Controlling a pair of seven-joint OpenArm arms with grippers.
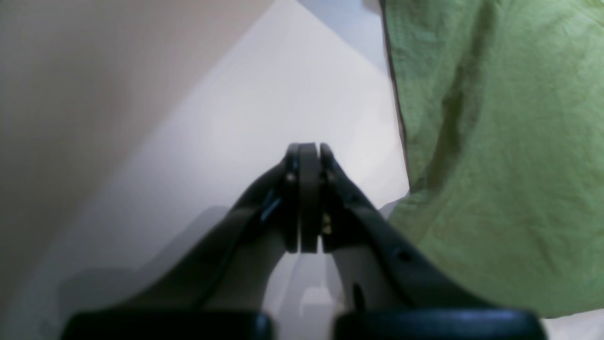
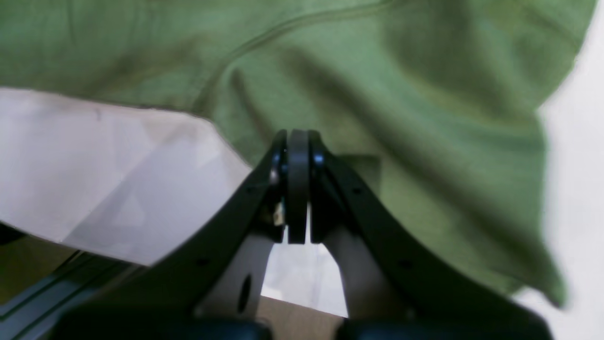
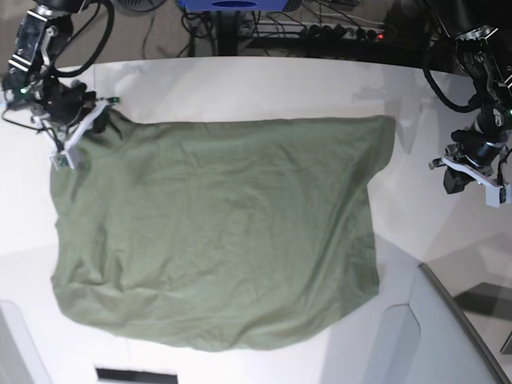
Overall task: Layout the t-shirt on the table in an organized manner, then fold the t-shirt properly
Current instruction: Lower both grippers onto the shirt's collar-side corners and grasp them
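Observation:
The olive-green t-shirt [image 3: 224, 232] lies spread flat and wrinkled on the white table [image 3: 240, 96]. My right gripper [image 3: 84, 138] is at the shirt's far left corner. In the right wrist view this gripper [image 2: 297, 134] is shut, with no cloth showing between the pads, and the shirt [image 2: 377, 71] fills the view behind it. My left gripper [image 3: 460, 178] hangs over bare table, apart from the shirt's right edge. In the left wrist view it [image 1: 309, 146] is shut and empty, with the shirt [image 1: 495, 141] to its right.
A grey translucent panel [image 3: 448, 336] stands at the near right corner. Cables and a power strip [image 3: 344, 32] run behind the table's far edge. A dark slot [image 3: 136, 374] sits at the near edge. The table's edge [image 2: 108, 255] shows below my right gripper.

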